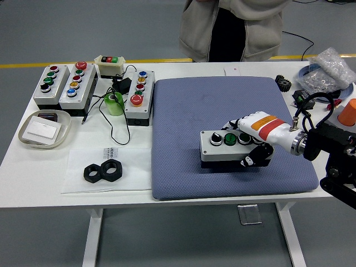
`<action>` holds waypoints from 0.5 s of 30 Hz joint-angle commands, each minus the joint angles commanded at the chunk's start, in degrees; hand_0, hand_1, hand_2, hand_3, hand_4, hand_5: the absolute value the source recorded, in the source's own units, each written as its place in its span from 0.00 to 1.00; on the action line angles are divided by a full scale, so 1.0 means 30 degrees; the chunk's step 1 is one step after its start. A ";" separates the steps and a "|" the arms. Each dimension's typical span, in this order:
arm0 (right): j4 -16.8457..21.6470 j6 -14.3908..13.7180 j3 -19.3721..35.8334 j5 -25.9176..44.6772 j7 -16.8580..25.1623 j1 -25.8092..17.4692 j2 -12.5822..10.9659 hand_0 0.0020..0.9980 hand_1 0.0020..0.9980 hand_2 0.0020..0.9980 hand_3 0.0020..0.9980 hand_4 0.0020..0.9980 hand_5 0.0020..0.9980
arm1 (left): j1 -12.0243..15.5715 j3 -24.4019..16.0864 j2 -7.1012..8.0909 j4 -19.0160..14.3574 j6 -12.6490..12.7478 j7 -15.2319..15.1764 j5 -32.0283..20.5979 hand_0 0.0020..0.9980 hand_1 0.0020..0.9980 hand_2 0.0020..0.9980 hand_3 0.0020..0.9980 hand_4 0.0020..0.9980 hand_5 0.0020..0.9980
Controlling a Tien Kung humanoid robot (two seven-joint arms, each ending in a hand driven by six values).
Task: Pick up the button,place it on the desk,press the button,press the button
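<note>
Hand (251,140) on the right grips the button box (225,147) over the blue mat (183,111); no legible writing.

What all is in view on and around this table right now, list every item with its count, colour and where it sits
Button box: one, grey, black and green knobs, on the mat, held.
Mat: one, blue-grey, table's right half.
Button boxes: three grey, plus one small white, far left.
Tape roll: one, green, among those boxes.
Tray: one, beige, left edge.
Nuts: two, black, on a clear sheet, near left.
Plastic bag: one, clear, far right.
Cup: one, orange, right edge.
Table: one, white.
Person: one, pale jacket, far side.
Right robot hand: white, red and orange, gripping the held box's right end.
</note>
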 joint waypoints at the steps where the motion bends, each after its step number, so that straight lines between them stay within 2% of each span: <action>1: -0.0083 -0.0158 -0.0178 -0.0006 0.0193 0.0064 0.0034 0.34 0.40 0.47 0.62 0.86 0.04 | -0.0009 -0.0013 -0.0005 0.0002 0.0000 0.0008 0.0015 0.71 0.83 0.88 0.83 0.64 1.00; 6: -0.0404 -0.0655 -0.0489 -0.0335 0.0748 0.0181 0.0150 0.35 0.41 0.48 0.63 0.85 0.01 | -0.0033 -0.0038 -0.0020 0.0003 -0.0002 0.0034 0.0056 0.71 0.83 0.88 0.83 0.65 1.00; 15: -0.1065 -0.0704 -0.0702 -0.0512 0.0796 0.0285 0.0295 0.36 0.42 0.49 0.64 0.84 0.01 | -0.0141 0.0098 -0.0033 0.0010 -0.0021 -0.0033 -0.0140 0.72 0.83 0.88 0.83 0.65 1.00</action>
